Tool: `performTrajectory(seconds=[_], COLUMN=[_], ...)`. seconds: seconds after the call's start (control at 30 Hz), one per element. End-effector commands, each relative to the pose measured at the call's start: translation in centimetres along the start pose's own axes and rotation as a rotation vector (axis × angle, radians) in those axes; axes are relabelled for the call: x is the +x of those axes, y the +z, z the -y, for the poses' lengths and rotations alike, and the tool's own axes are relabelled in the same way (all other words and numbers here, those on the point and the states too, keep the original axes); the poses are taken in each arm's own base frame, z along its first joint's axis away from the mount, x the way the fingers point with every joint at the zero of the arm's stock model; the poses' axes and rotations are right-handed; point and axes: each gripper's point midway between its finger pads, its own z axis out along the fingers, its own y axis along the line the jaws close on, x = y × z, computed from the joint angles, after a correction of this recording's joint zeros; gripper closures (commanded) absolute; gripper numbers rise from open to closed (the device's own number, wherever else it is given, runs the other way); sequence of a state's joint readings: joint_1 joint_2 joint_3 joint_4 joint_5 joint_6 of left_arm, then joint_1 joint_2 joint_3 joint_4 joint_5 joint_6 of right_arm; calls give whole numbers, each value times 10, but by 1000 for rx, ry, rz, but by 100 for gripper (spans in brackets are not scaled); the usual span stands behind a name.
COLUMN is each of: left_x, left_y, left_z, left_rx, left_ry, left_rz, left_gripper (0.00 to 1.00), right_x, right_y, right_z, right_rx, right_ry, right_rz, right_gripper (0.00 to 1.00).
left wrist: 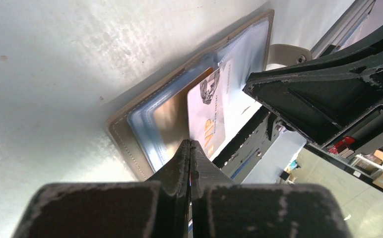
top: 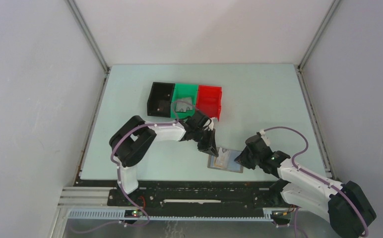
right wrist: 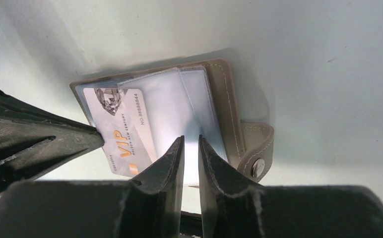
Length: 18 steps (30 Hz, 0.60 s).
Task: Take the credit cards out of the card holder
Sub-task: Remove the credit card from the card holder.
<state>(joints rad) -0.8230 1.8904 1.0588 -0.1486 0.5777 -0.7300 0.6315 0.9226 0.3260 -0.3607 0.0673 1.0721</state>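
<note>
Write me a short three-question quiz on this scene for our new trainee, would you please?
1. True or false: the wallet is folded shut.
2. Which bin stands in the middle of the row? A black, B green, C red.
3. Fill in: the gold word printed on the pale card is ___.
Key: 1 false, it lies open; 2 B, the green bin; 3 VIP.

Your left gripper [top: 211, 150] low at the left edge of the open card holder [top: 224, 162], your right gripper [top: 238, 159] over its right side, a row of bins [top: 185, 88] behind.
</note>
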Motion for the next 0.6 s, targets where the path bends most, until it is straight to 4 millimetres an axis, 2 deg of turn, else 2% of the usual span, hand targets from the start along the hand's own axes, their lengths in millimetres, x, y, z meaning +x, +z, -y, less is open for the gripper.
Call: performTrajectory(seconds=[0.0, 0.23, 0.33, 0.43, 0.47, 0.53, 0.57], left_x=[3, 2, 0, 0, 0, 0, 0], left_y=[-14, -14, -14, -13, -13, -12, -12], left_z=[1, 2, 6, 14, 16, 17, 17], left_rx=[-2, 3, 19, 61, 73, 86, 87], left_ry=[44, 48, 49, 42, 36, 32, 30], left_rz=[12, 13, 15, 14, 15, 18, 20], left_gripper=[100, 99, 91, 88, 88, 99, 100], right_x=[3, 2, 2, 1, 1, 1, 0], right_y=[2, 2, 2, 2, 2, 1, 0], right_z=[14, 13, 13, 14, 13, 12, 10], right_rx=[45, 44, 45, 45, 43, 37, 28], right_ry=[-16, -15, -15, -12, -12, -7, -5], right_rz=[-1, 2, 2, 3, 4, 6, 10], right_gripper=[75, 75, 75, 75, 75, 76, 75])
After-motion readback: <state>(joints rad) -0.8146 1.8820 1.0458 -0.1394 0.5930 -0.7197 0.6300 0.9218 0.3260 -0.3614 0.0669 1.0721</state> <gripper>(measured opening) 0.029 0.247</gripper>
